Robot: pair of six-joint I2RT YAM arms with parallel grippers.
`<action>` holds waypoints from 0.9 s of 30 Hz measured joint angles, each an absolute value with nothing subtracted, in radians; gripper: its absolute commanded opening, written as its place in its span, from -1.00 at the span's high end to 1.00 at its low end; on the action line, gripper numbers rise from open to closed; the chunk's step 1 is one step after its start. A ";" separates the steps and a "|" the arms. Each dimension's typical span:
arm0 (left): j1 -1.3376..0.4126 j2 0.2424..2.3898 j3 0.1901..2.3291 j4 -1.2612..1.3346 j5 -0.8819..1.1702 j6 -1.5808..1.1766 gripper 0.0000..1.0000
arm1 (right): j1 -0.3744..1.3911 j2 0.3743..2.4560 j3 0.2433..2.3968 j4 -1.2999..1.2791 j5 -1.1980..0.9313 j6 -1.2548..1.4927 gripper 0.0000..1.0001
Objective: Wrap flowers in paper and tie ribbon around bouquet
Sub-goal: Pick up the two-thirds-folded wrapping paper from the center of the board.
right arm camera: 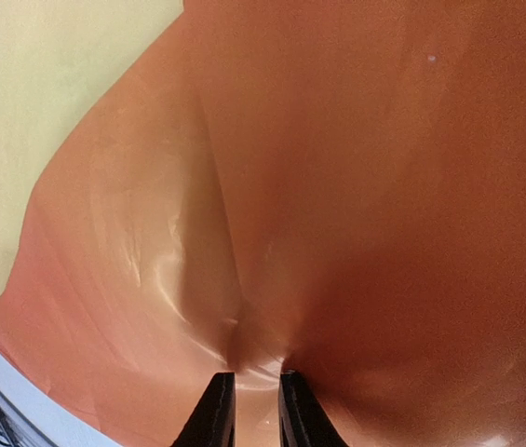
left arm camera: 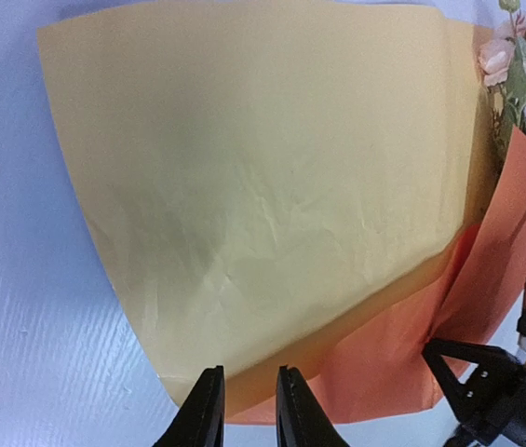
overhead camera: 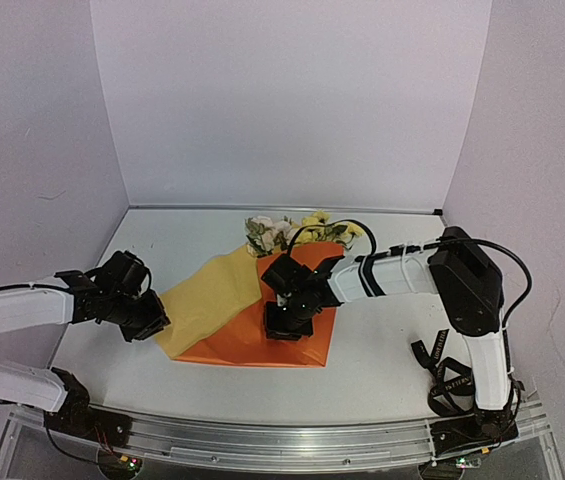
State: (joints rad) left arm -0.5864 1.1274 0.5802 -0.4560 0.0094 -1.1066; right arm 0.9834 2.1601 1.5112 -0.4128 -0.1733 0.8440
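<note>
Paper (right arm camera: pixel 356 186) pinched by right gripper (right arm camera: pixel 251 375), forearm stretched leftward; left gripper (left arm camera: pixel 249 370) at yellow edge, grip unclear

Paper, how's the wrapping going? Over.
Right pincer pinching orange paper fold. Left pincer at yellow flap edge, grip unclear. Flowers poke out the top; ribbon lies untied by right arm. Nothing blocking.

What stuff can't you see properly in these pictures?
- Stems of the flowers: top view, hidden under the paper.
- Words on the ribbon: top view, too small to read.
- Most of the flowers: left wrist view, cut off by the right edge.
- Whether the left gripper really pinches the paper corner: left wrist view, contact unclear.
</note>
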 measured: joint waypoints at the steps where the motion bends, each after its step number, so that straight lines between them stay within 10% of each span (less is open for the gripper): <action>1: -0.589 1.106 0.564 -0.455 0.022 -1.138 0.44 | 0.985 2.160 1.511 -0.412 -0.168 0.849 0.62; 27: -0.883 1.138 0.428 -0.447 -0.160 -1.975 0.30 | 0.985 2.161 1.486 -0.325 -0.185 0.892 0.62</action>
State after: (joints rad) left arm -0.8829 1.1385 0.4282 -0.4469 -0.1604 -1.9745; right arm 0.9852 2.1609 1.4860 -0.3248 -0.1852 0.8925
